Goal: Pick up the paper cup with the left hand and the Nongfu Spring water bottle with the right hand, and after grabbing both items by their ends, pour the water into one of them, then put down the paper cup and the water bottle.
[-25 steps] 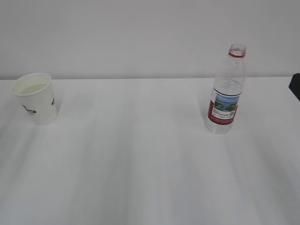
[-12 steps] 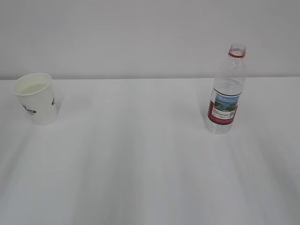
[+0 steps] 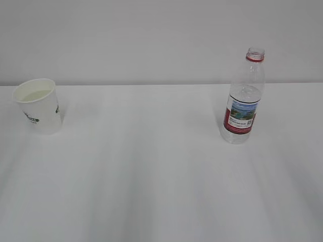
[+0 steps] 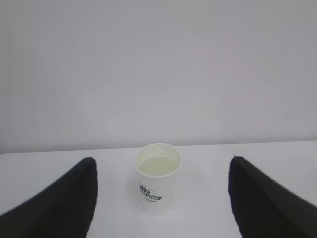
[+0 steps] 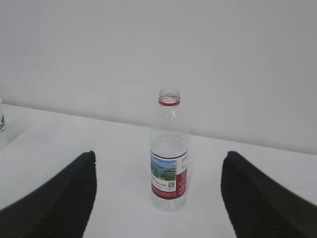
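The paper cup (image 3: pixel 38 106) stands upright at the far left of the white table, its green logo facing front. The Nongfu Spring water bottle (image 3: pixel 243 101) stands upright at the right, uncapped, with a red neck ring. Neither hand shows in the exterior view. In the left wrist view the cup (image 4: pixel 157 178) stands ahead between the spread fingers of my left gripper (image 4: pixel 162 161), untouched. In the right wrist view the bottle (image 5: pixel 169 153) stands ahead of my open right gripper (image 5: pixel 159 154), apart from both fingers. Water is too clear to make out in the bottle.
The white table (image 3: pixel 151 176) runs back to a plain pale wall (image 3: pixel 151 40). A wide bare stretch lies between cup and bottle. The cup's edge (image 5: pixel 2 131) shows at the left border of the right wrist view.
A dark part of the right arm at the exterior view's right edge has gone out of sight. Cup and bottle have not moved.
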Robot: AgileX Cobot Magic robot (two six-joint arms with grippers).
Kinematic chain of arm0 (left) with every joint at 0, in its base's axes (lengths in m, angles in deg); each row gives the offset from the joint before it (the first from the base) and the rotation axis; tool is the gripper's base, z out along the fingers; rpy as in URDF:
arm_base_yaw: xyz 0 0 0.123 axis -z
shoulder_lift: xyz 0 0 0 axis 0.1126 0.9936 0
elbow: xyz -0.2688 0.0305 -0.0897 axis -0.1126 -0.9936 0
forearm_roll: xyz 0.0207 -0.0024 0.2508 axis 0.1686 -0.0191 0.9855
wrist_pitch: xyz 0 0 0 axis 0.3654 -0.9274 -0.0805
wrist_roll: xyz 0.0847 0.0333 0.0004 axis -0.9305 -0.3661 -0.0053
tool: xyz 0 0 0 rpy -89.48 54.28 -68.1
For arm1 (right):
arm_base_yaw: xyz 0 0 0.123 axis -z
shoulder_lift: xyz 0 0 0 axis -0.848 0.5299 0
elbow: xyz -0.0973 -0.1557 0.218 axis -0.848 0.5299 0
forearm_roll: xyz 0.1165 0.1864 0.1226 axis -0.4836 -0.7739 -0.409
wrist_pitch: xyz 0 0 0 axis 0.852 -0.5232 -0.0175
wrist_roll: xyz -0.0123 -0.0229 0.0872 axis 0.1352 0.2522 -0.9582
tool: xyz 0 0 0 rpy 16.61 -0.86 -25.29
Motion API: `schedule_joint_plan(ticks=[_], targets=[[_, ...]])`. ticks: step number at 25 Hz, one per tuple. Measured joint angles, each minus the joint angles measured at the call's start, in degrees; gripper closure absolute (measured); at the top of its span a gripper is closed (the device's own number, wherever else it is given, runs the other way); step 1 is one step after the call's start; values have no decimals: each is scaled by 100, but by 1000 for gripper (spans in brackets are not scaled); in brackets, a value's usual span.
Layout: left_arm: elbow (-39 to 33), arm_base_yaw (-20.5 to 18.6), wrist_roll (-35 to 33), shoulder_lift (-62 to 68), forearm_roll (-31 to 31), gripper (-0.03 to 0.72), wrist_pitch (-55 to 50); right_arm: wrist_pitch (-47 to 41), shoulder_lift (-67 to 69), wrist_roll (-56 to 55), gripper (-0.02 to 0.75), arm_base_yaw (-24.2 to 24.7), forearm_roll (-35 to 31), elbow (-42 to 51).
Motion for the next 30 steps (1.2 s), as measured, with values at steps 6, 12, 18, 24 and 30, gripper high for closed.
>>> schedule_joint_plan(ticks=[6,12,18,24,30], targets=[[113,0,0,-812,9,95,-1165,-964,-679,14,148,0,233,-158],[126,0,-207,-1480,-91,97,-2102,-2013,-1218,-199,148,0,644,-493],[129,0,-629,-1900,-504,97,-2834,-2899,-1568,-462,148,0,905,-646],[269,0,-740,-2084,-709,97,-3553,-3671,-1872,-552,148,0,927,-646],[447,0,-873,-2107,-757,99,-3983,-4176,-2119,-574,148,0,927,-701]])
